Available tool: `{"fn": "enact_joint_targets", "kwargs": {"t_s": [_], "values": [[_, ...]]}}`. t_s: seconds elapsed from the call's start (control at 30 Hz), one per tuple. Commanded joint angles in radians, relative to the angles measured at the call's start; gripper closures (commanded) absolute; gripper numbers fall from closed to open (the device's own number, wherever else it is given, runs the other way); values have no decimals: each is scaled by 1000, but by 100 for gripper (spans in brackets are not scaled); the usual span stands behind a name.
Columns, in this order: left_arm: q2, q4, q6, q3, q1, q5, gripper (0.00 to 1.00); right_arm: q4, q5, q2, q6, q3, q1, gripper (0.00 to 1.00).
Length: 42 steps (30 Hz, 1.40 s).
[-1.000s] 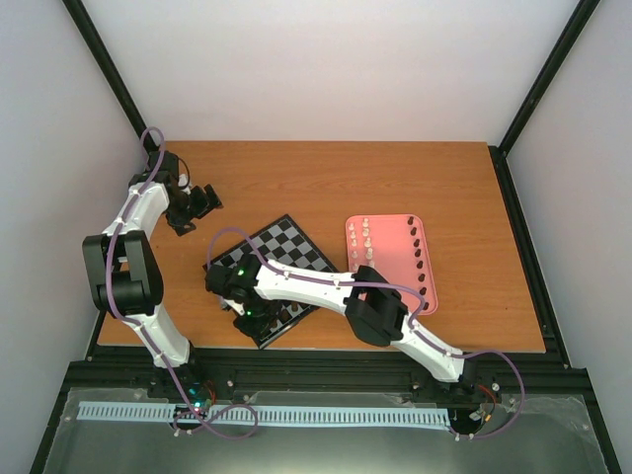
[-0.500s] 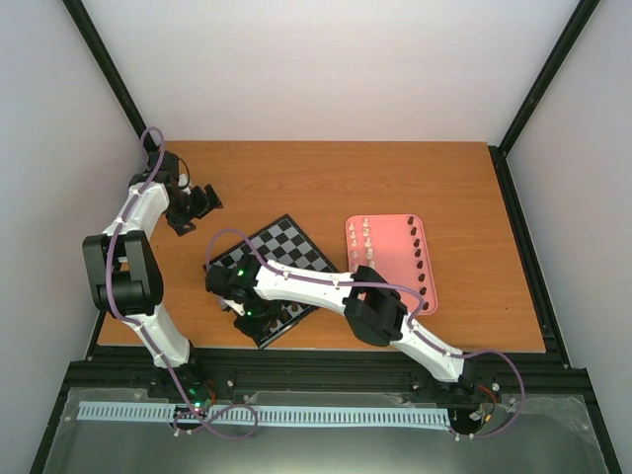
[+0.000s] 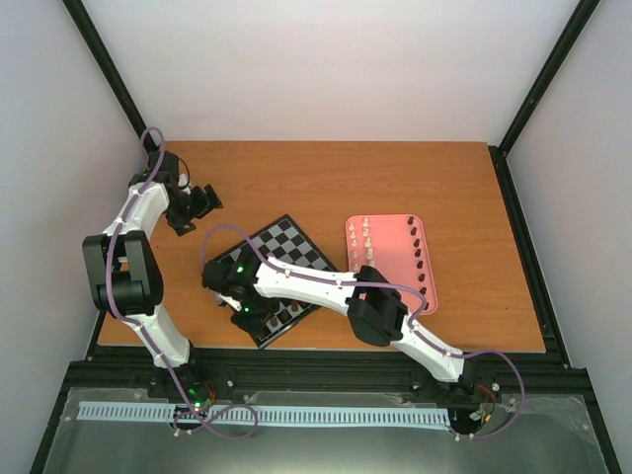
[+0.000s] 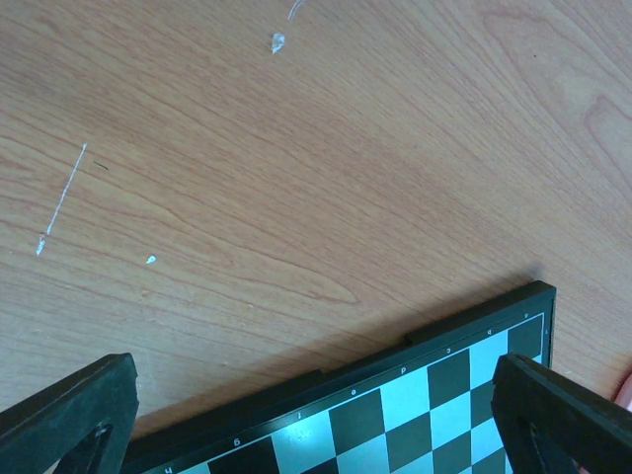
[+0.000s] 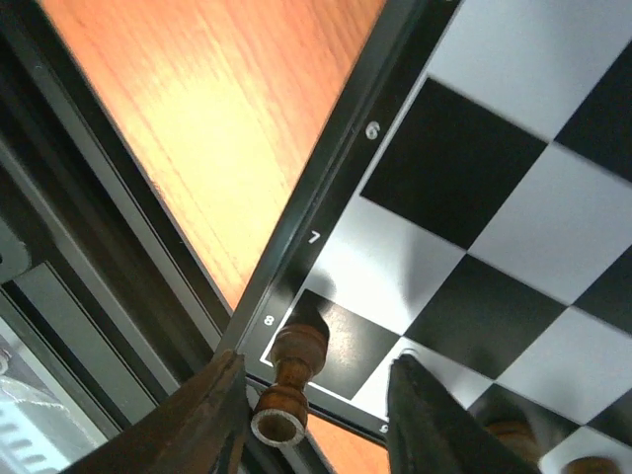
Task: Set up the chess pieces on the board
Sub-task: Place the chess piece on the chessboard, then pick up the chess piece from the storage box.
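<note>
The board point(image 3: 296, 247) lies tilted on the table, left of the pink tray. My right gripper point(image 3: 249, 314) hangs over the board's near corner. In the right wrist view the right gripper point(image 5: 316, 430) is open, and a dark brown piece point(image 5: 292, 373) stands upright on the black corner square by the "8" mark, close to the left finger point(image 5: 193, 425) and free of the right one. More dark pieces point(image 5: 513, 434) show blurred beside it. My left gripper point(image 3: 194, 204) is open above bare table, left of the board point(image 4: 415, 395), holding nothing.
The pink tray point(image 3: 429, 296) right of the board carries two columns of cream-white pieces point(image 3: 366, 237) and a column of dark pieces point(image 3: 417, 252). The table's front edge and a black rail point(image 5: 118, 247) run just beyond the board's corner.
My right gripper's jaws have spread apart, letting go of the dark brown piece, which now stands on the corner square. The left arm has not moved.
</note>
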Motion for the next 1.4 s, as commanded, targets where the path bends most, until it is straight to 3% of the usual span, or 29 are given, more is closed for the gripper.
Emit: {"fn": "enact_joint_targets", "kwargs": {"t_s": [0.0,0.3,0.47,0.7,0.97,1.07,1.37], "values": [[-5,-7,9,43,-5,9,0,-16,44,-58,-33,48,-6,56],[3,-15,14,49,-5,4,0,-50,75,-88,-54,89,-21,53],[-1,-22,16,54,-4,3,0,-60,118,-154,-15,81,-95,50],[-11,-44,20,91,-5,-2,0,-45,217,-301,18,-47,-367,45],[-13,-46,27,76,-5,-1,0,16,361,-380,-2,-176,-709,48],[-6,-48,29,71,-4,1,0,68,349,-392,-8,-253,-821,50],[40,-42,24,84,-5,18,0,188,334,-315,-43,-349,-994,55]]}}
